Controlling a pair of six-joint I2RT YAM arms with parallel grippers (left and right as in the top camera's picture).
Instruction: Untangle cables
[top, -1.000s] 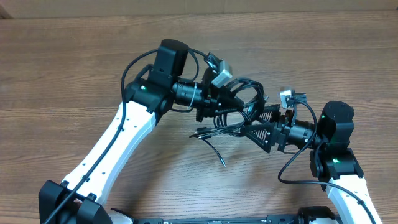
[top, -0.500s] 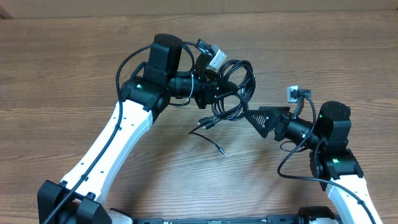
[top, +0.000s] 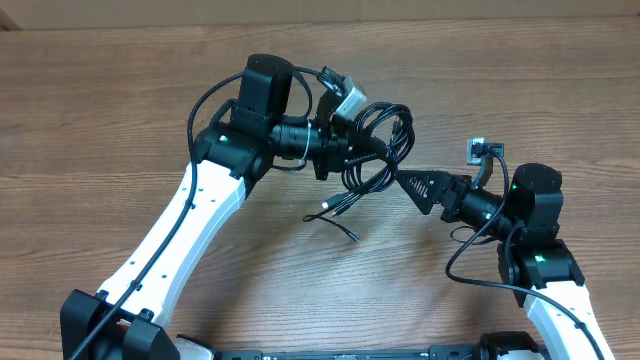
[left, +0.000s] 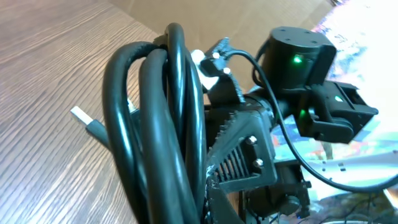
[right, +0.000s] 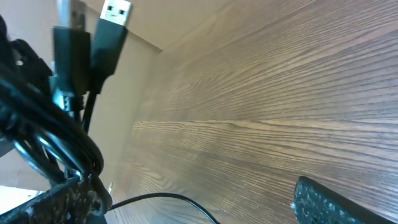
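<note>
The cables (top: 383, 140) are a bunch of thin black loops held above the wooden table by my left gripper (top: 350, 150), which is shut on them. Loose ends with small plugs (top: 328, 204) hang down toward the table. In the left wrist view the loops (left: 155, 124) fill the middle and hide most of my left gripper (left: 208, 205). My right gripper (top: 410, 183) is open, its tips just right of the bunch. In the right wrist view its fingers (right: 193, 194) stand wide apart, with the cables (right: 56, 137) and two USB plugs (right: 115, 15) at the left.
The wooden table (top: 520, 90) lies under both arms. The arms' own thicker black wires loop beside each wrist (top: 470, 265). A cardboard-coloured edge runs along the far side of the table (top: 450, 8).
My right gripper came out of the bunch, drew back to the right, then edged up toward it again. My left gripper held the cables nearly still.
</note>
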